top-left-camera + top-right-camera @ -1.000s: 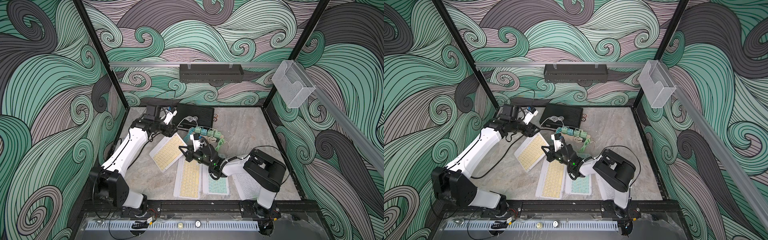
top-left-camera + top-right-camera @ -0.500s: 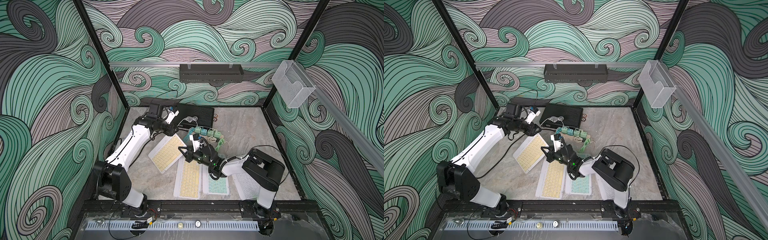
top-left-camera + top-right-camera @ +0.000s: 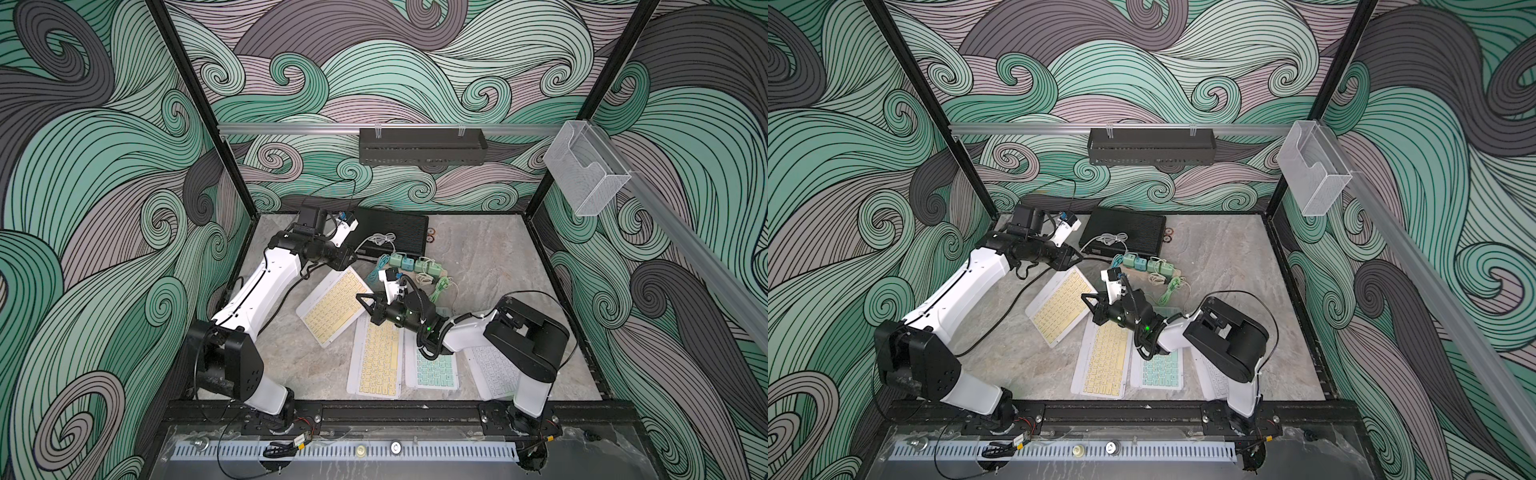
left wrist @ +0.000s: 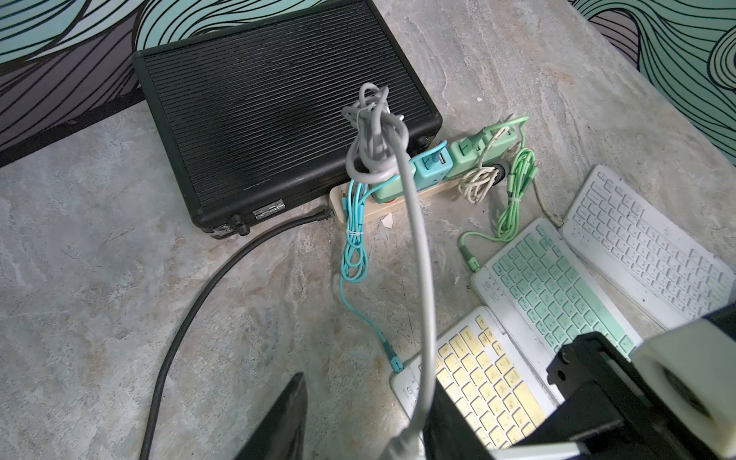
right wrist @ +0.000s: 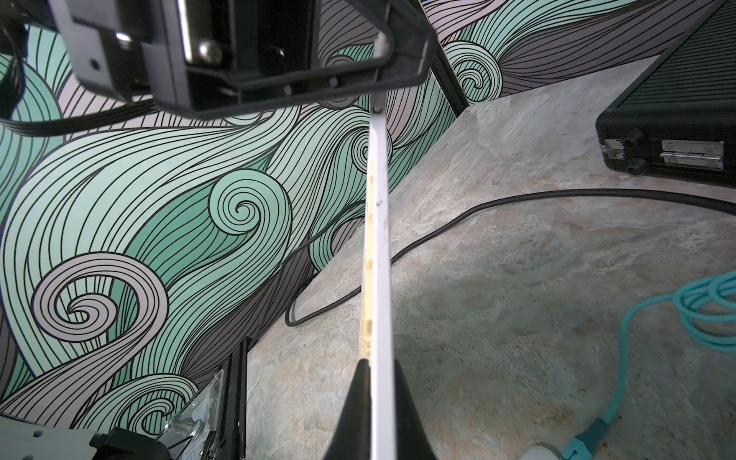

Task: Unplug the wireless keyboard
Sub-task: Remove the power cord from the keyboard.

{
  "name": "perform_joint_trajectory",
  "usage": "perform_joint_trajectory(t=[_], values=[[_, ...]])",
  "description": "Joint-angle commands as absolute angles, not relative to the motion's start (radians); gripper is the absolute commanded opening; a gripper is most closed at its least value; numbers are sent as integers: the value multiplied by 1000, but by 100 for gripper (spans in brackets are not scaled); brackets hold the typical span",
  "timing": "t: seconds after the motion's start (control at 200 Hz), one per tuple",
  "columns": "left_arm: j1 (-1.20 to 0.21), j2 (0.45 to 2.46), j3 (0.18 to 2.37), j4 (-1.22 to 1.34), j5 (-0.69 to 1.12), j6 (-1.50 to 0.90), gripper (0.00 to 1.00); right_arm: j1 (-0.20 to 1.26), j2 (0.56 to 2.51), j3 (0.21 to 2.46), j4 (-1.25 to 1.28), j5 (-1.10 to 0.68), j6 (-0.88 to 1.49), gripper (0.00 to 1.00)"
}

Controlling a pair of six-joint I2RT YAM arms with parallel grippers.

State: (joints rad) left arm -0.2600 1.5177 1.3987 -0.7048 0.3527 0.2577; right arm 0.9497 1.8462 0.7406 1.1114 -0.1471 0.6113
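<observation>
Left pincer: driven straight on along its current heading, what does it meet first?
The grey cable, which runs between the parted jaws of the left pincer. Past that, probably the power strip beside the black case; depth is hard to judge.

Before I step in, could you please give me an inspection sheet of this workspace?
Surface: marble table, crowded mid-area.
Job's things: tilted keyboard; grey cable runs to it, joint unseen.
Clutter: second yellow keyboard, mint keyboard, white keyboard, case, power strip.
Grippers: left gripper open around grey cable; right gripper shut on tilted keyboard's edge.
Cables: teal cable plugged into second yellow keyboard; green cable ends at mint keyboard; black cord on table.
Surroundings: patterned walls, shelf, clear bin.
</observation>
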Motion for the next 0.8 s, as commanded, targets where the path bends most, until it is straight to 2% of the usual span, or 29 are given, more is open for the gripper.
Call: perform_joint_trajectory(t=[0.0,0.17,0.45,0.51,0.575,0.645,0.74,0.79], values=[[-267,1521,1435,-725,385,252,45,957,1866,747,1094,-158,578,0],[-267,1499,1421,-707,393,248,34,959,1868,752,1093,-158,578,0],[-267,1516,1432,-715,391,240,10,962,1868,749,1096,-160,577,0],[-267,1521,1441,-721,398,237,7,963,1859,738,1110,-157,576,11],[-266,1520,1450,-724,408,233,5,966,1850,722,1139,-145,578,17],[-266,1511,1447,-718,414,230,4,980,1840,709,1182,-112,578,32],[-265,1496,1440,-712,416,224,2,1005,1836,707,1213,-79,578,37],[-266,1490,1438,-709,421,220,2,1024,1839,707,1230,-50,582,44]])
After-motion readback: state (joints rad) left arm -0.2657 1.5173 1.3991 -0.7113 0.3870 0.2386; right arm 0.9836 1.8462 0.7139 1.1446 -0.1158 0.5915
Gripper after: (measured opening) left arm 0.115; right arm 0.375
